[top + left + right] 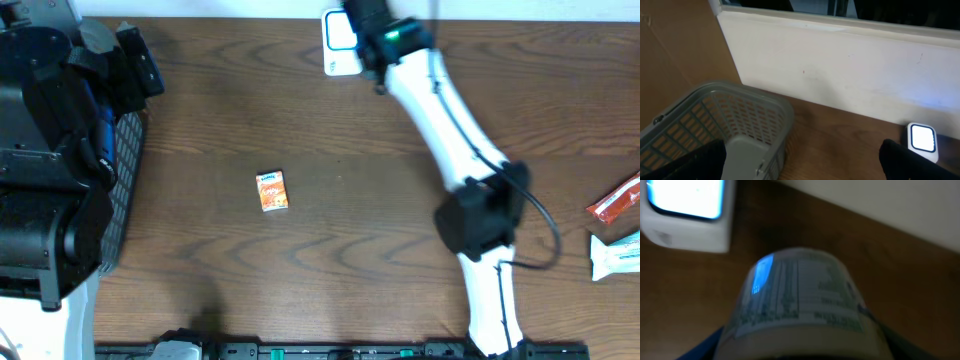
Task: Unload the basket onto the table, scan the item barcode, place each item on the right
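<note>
The right fingers (702,350) are half spread around a labelled bottle (800,295) and grip it just beside the lit scanner (687,215) at the counter's (350,250) far edge. The left fingers (905,160) stand wide apart and empty by the basket (755,120) at the left edge. A small box (272,190) lies mid-counter.
</note>
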